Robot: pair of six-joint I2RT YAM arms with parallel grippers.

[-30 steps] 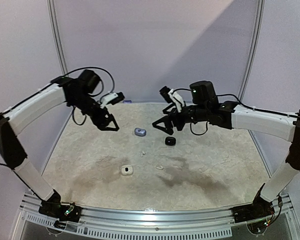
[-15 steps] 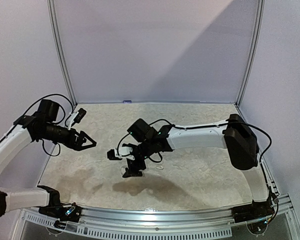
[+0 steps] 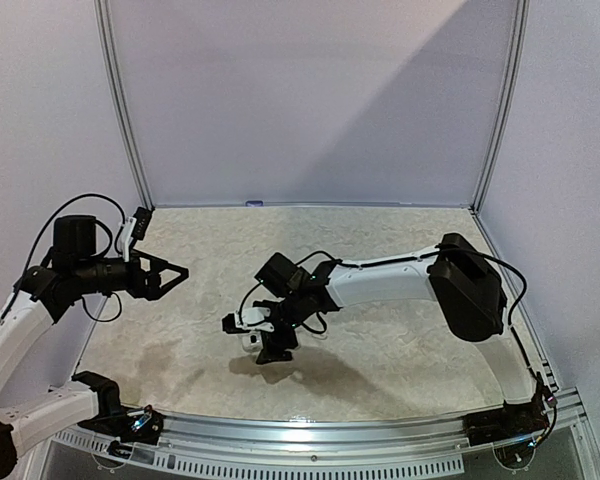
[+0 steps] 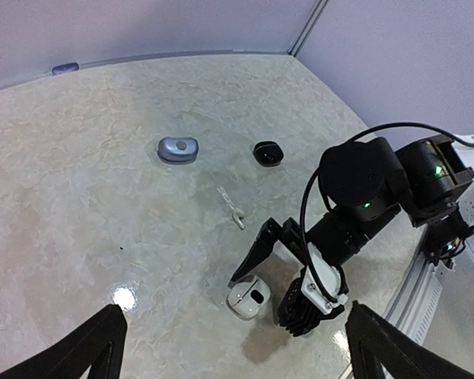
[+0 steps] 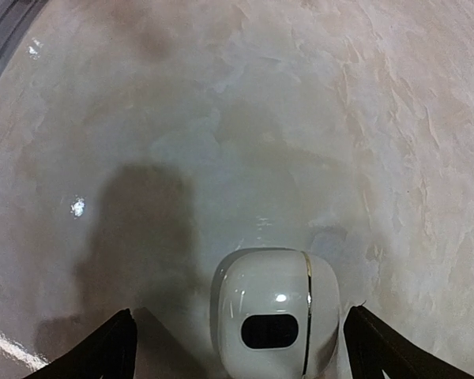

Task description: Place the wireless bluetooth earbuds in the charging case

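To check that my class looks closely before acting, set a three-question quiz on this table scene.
1. True or false: the right pincer stands open around the white case.
2. How many cases lie on the table? A two, B three, C five.
3. Fill in: the left pincer holds ___.
Key: 1 true; 2 B (white case, black case, blue-grey case); 3 nothing.

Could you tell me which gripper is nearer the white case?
Right. The right gripper is right at the white case; the left gripper hangs well away at the left.
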